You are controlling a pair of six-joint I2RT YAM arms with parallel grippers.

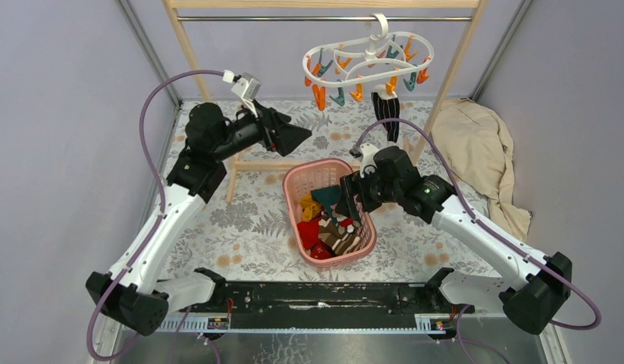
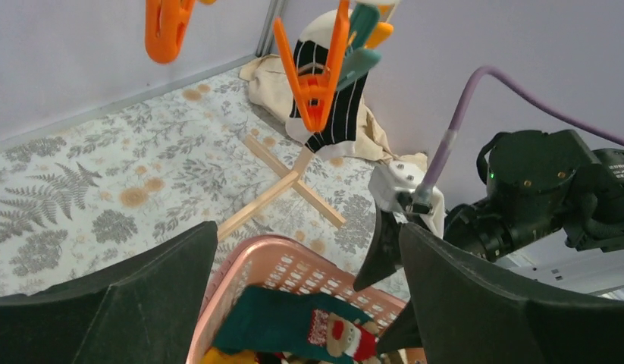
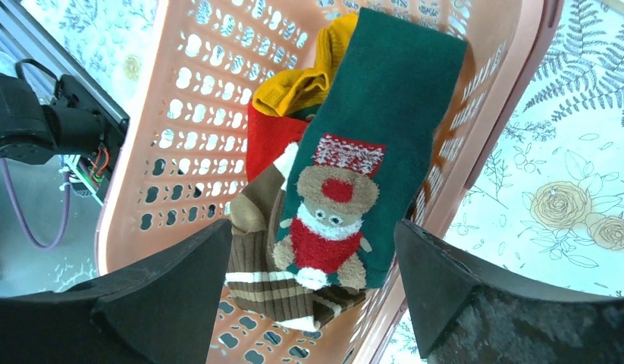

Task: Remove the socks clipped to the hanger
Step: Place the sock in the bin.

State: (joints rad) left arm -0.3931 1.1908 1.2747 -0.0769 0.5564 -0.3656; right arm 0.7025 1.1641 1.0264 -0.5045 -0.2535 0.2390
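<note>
The white hanger (image 1: 367,59) hangs from the wooden rack's rail, its orange and teal clips mostly bare. One black sock with white stripes (image 1: 386,114) (image 2: 335,114) stays clipped at its right side, next to an orange clip (image 2: 316,83). My left gripper (image 1: 299,138) (image 2: 308,250) is open and holds nothing, in the air left of and below the hanger. Over the pink basket (image 1: 293,182) (image 3: 195,136), my right gripper (image 1: 348,203) (image 3: 312,227) is open too. Beneath it a dark teal sock with a bear (image 3: 384,114) (image 2: 286,318) lies on mustard (image 3: 308,76), red (image 3: 263,144) and brown-striped socks (image 3: 271,280).
A large beige cloth (image 1: 479,152) lies at the right by the wall. The wooden rack's foot (image 2: 286,186) crosses the floral mat behind the basket. The right arm's wrist (image 2: 544,197) and purple cable (image 2: 460,114) are close to my left gripper.
</note>
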